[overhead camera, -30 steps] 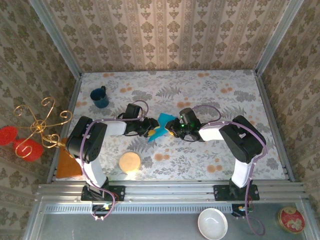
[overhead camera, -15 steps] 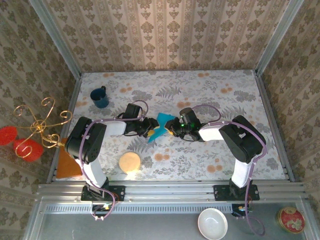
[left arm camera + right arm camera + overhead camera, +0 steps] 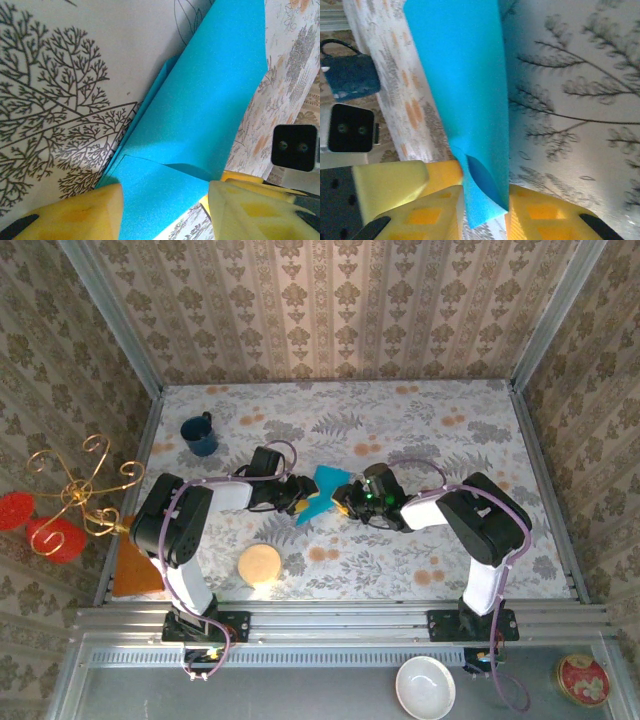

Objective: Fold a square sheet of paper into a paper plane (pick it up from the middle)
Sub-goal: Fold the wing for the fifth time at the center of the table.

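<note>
The turquoise square sheet of paper (image 3: 325, 483) lies mid-table, folded lengthwise into a narrow, pointed paper plane shape. My left gripper (image 3: 300, 498) meets it from the left and my right gripper (image 3: 345, 498) from the right. In the left wrist view the folded paper (image 3: 210, 100) runs away from my left gripper (image 3: 165, 212). Its yellow fingers (image 3: 70, 215) stand well apart, with a loose flap between them. In the right wrist view my right gripper (image 3: 485, 217) is part open, closing around the near end of the paper (image 3: 465, 75), which bows open between the pads.
A dark blue mug (image 3: 200, 435) stands at the back left. Near the front left lie a round tan disc (image 3: 260, 563) and an orange triangle (image 3: 135, 565). A gold wire stand (image 3: 80, 495) sits beyond the left wall. A white bowl (image 3: 425, 685) rests below the front rail.
The right wrist has shifted slightly to the right and turned a little. The paper and the left gripper have hardly moved.
</note>
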Controlling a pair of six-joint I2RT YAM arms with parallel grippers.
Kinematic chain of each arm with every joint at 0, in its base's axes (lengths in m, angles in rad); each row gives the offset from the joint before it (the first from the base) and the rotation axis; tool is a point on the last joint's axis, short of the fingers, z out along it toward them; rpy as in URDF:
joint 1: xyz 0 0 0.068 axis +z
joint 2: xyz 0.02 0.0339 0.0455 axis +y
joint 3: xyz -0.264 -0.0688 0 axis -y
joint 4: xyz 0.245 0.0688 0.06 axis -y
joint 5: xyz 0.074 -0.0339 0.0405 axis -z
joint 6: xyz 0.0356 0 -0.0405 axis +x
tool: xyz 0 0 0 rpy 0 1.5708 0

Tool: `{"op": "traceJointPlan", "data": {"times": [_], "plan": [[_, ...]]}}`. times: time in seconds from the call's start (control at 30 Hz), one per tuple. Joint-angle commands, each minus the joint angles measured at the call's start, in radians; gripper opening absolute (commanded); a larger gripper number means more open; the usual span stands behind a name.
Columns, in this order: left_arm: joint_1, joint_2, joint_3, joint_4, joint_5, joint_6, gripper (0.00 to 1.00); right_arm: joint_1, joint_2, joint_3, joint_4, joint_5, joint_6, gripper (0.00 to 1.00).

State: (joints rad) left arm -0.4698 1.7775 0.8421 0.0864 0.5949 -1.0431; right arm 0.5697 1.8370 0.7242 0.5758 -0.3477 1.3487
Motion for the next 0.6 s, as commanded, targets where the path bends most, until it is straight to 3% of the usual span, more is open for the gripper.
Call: {"op": "traceJointPlan", "data": {"times": [0.0,0.33,0.57], "plan": [[0.008,0.028,-0.005,-0.081,-0.042,0.018,0.49,0.011,0.024,-0.015,0.084,0.007,0.033,0.27],[0.008,0.028,-0.001,-0.083,-0.041,0.021,0.49,0.022,0.009,-0.032,0.095,0.042,0.018,0.24],[0.007,0.002,0.015,-0.097,-0.046,0.062,0.50,0.021,0.009,-0.004,0.004,0.057,-0.007,0.12]]}}
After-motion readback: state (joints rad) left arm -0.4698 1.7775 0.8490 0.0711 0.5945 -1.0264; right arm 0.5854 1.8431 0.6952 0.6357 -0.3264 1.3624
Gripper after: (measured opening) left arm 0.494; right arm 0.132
